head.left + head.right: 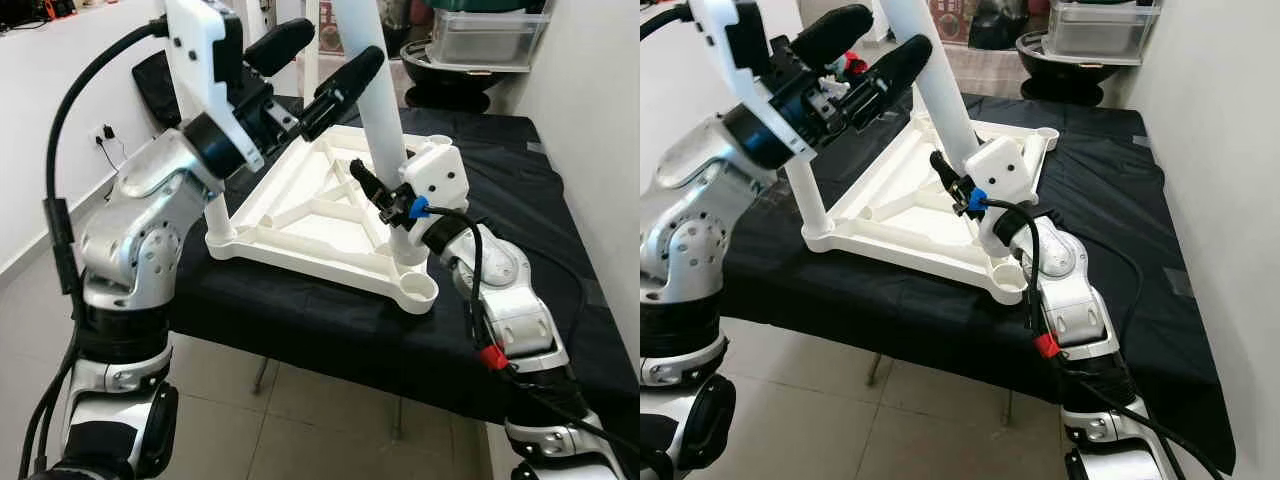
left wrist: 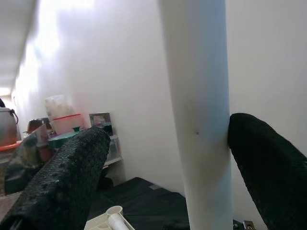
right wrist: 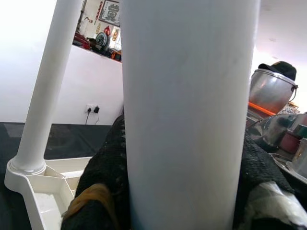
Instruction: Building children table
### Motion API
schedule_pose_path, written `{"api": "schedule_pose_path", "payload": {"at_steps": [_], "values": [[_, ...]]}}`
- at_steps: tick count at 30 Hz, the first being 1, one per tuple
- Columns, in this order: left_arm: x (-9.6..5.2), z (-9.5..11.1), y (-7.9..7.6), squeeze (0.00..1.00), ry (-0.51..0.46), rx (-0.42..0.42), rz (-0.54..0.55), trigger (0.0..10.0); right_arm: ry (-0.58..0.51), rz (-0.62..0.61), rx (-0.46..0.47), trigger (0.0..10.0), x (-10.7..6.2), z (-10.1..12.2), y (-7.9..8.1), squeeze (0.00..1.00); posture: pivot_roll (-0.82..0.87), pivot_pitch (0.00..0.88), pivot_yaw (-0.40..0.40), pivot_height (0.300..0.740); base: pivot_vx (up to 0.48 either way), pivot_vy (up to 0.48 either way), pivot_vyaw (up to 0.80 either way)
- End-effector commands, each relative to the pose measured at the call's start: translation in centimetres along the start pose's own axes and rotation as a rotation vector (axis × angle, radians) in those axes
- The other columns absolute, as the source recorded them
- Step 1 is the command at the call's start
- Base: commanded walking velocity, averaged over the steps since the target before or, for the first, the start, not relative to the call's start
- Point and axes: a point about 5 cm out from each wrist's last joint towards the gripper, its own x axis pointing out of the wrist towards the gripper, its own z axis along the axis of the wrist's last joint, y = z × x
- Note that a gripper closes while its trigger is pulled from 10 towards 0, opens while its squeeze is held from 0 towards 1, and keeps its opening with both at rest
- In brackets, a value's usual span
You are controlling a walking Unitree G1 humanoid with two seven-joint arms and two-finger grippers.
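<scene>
- Left eye view: the white leg [image 1: 372, 90] is held upright at a corner socket of the upturned table frame [image 1: 300, 215] on the black worktop [image 1: 520, 190].
- The right claw [image 1: 372, 190] is clamped low on the leg; the left claw [image 1: 300, 60] is spread wide, one finger touching it higher.
- The leg is best kept vertical and pressed straight down.

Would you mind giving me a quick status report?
Right gripper shut on leg near its base. Left gripper open, one finger on that leg higher up. Tabletop upside down on black cloth. Nothing in the way.

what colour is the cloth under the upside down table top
Black. The cloth under the white table top shows best in the left eye view.
</scene>
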Motion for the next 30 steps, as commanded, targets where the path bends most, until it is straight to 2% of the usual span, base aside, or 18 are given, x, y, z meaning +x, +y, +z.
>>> {"api": "schedule_pose_path", "payload": {"at_steps": [1, 4, 5, 6, 7, 9, 10, 17, 24, 25, 30], "values": [[0.8, -0.2, -0.1, 0.00, 0.016, -0.006, -0.038, 10.0, -0.084, 0.041, -0.002, 10.0, 0.3, 1.5, 0.4, 0.00, -0.11, 0.000, 0.003, 0.740, 0.000, 0.000, 0.00], [1.3, -0.3, -0.2, 0.00, 0.028, -0.011, -0.056, 10.0, -0.102, 0.066, 0.006, 10.0, 0.3, 1.8, 0.8, 0.00, -0.11, 0.000, 0.003, 0.740, 0.000, 0.000, 0.00], [1.6, -0.4, -0.2, 0.00, 0.040, -0.012, -0.070, 6.2, -0.114, 0.083, 0.011, 10.0, 0.3, 2.0, 1.0, 0.00, -0.11, 0.000, 0.006, 0.740, 0.000, 0.000, 0.00], [1.9, -0.5, -0.3, 0.00, 0.050, -0.013, -0.082, 4.3, -0.122, 0.095, 0.015, 10.0, 0.4, 2.2, 1.2, 0.00, -0.11, 0.000, 0.008, 0.740, 0.000, 0.000, 0.00], [1.9, -0.5, -0.3, 0.00, 0.050, -0.013, -0.082, 4.3, -0.122, 0.095, 0.015, 10.0, 0.4, 2.2, 1.2, 0.00, -0.11, 0.000, 0.008, 0.740, 0.000, 0.000, 0.00], [2.3, -0.7, -0.2, 0.00, 0.059, -0.012, -0.092, 1.8, -0.131, 0.106, 0.014, 10.0, 0.4, 2.3, 1.4, 0.00, -0.11, 0.000, 0.008, 0.740, 0.000, 0.000, 0.00], [2.5, -0.8, -0.1, 0.00, 0.065, -0.014, -0.094, 0.0, -0.137, 0.113, 0.014, 10.0, 0.4, 2.4, 1.5, 0.00, -0.11, 0.000, 0.011, 0.740, 0.000, 0.000, 0.00], [2.7, -1.0, 0.0, 0.00, 0.085, -0.020, -0.104, 0.0, -0.155, 0.140, 0.018, 10.0, 0.4, 2.8, 1.9, 0.00, -0.11, 0.000, 0.013, 0.740, 0.000, 0.000, 0.00], [2.9, -0.8, 0.1, 0.00, 0.084, -0.011, -0.123, 0.0, -0.115, 0.198, 0.046, 10.0, 0.2, 2.0, 2.3, 0.01, -0.10, 0.000, 0.012, 0.740, 0.000, 0.000, 0.00], [2.8, -0.7, 0.1, 0.00, 0.087, -0.007, -0.139, 0.0, -0.090, 0.232, 0.064, 10.0, 0.0, 1.6, 2.5, 1.00, -0.10, 0.000, 0.012, 0.740, 0.000, 0.000, 0.00], [2.5, -0.8, -0.5, 0.00, 0.095, -0.012, -0.219, 0.0, -0.031, 0.278, 0.113, 10.0, -0.3, 0.6, 2.9, 1.00, -0.10, 0.000, 0.008, 0.740, 0.000, 0.000, 0.00]]}}
